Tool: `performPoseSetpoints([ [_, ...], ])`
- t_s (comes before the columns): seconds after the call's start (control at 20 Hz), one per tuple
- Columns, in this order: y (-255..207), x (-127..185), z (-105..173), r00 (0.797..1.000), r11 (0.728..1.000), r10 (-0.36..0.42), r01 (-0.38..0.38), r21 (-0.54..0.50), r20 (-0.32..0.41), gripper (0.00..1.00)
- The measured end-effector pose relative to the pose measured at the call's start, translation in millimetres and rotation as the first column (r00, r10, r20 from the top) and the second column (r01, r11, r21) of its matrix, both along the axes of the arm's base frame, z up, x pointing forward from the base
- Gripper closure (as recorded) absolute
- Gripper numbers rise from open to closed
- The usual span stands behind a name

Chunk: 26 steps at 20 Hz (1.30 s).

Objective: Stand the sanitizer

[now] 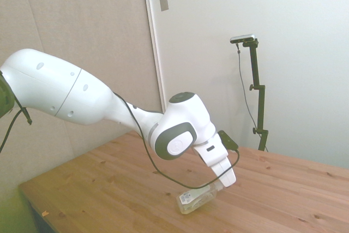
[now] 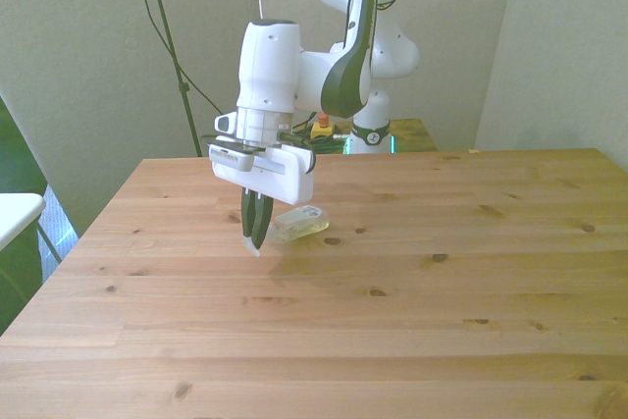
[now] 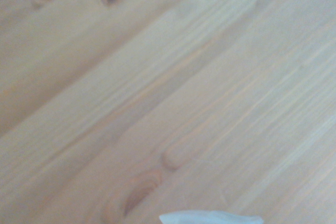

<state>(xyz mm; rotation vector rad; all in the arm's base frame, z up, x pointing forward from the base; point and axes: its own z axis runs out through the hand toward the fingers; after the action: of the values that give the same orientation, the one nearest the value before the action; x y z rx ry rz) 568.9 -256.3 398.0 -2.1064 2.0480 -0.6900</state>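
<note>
Three cameras on my wooden table (image 1: 109, 189)

One stands off to the side, level with my arm; one faces me from across the table (image 2: 392, 321), set high and looking down along it. Both take in the table's middle. My wrist camera hangs close over the planks (image 3: 157, 77), blurred.

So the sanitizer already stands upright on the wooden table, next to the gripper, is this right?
Not quite. The sanitizer is held in the gripper at the wooden table, and it is tipped on its side, not upright. The side view shows this.
</note>
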Motion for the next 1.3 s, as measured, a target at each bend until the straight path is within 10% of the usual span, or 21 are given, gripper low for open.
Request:
performPoseSetpoints([
  [0.6,28,11,70,0.938,0.946,-0.173,0.243,-0.215,0.299,1.00],
  [1.3,124,41,29,0.869,0.777,-0.258,0.447,-0.444,0.422,1.00],
])
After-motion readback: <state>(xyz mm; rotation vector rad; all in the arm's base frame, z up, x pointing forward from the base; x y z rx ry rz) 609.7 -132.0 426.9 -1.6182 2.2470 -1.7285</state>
